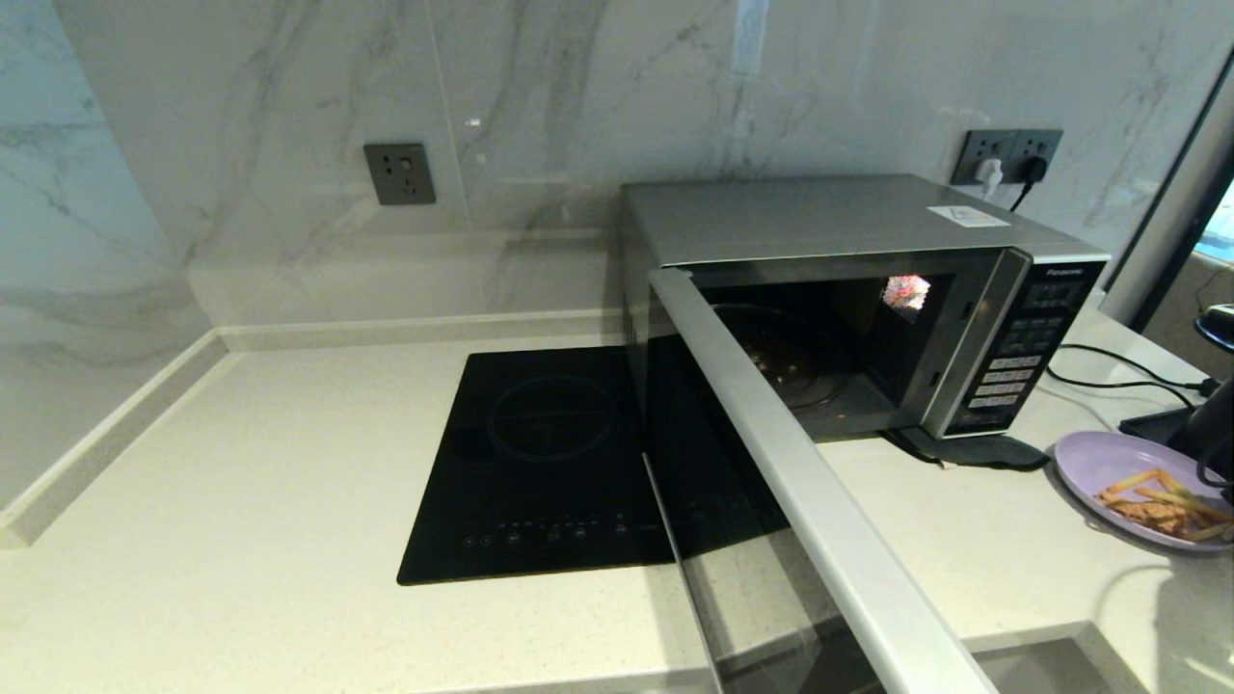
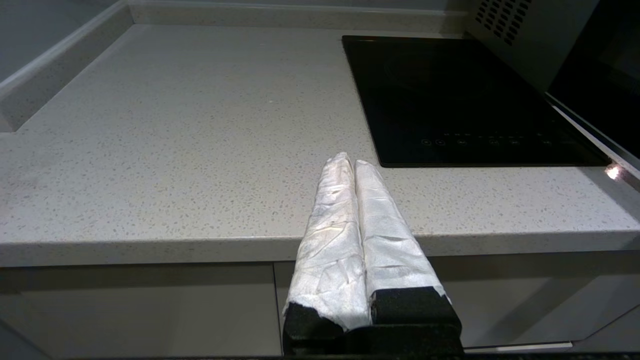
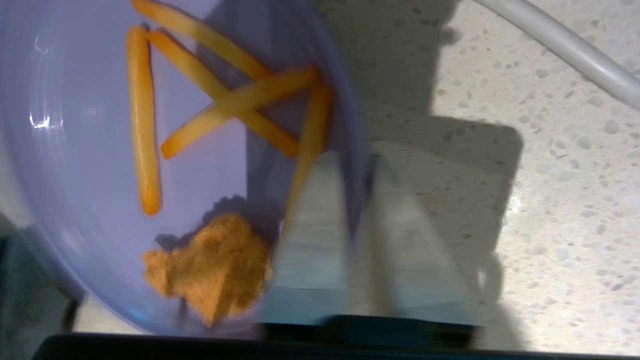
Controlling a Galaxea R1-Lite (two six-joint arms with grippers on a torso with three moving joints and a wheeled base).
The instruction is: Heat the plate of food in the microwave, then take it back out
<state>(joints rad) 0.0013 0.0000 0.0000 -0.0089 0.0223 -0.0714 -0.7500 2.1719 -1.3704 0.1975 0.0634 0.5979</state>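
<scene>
- The right gripper (image 3: 357,160) sits at the plate's rim: one tape-wrapped finger (image 3: 315,235) lies over the inside of the plate, the other outside over the counter, with only a narrow gap between them straddling the rim. Whether they actually pinch the rim cannot be told.
- The plate of food (image 1: 1109,465) is smooth, glossy, round lilac plastic, lying flat on the speckled stone counter (image 1: 289,463) at about 4 o'clock from the microwave (image 1: 829,251).
- On it are slender golden fries (image 3: 142,120), crossing one another, and a crumbly orange-brown breaded piece (image 3: 215,265).
- The microwave is a boxy brushed-silver unit; its dark glass door (image 1: 771,463) stands swung open towards the robot, cavity facing forward.
- A flat black hob (image 1: 540,463) lies at its 9 o'clock.
- The left gripper (image 2: 352,162), wrapped in crinkled white tape, is parked by the counter edge with fingers pressed together.
</scene>
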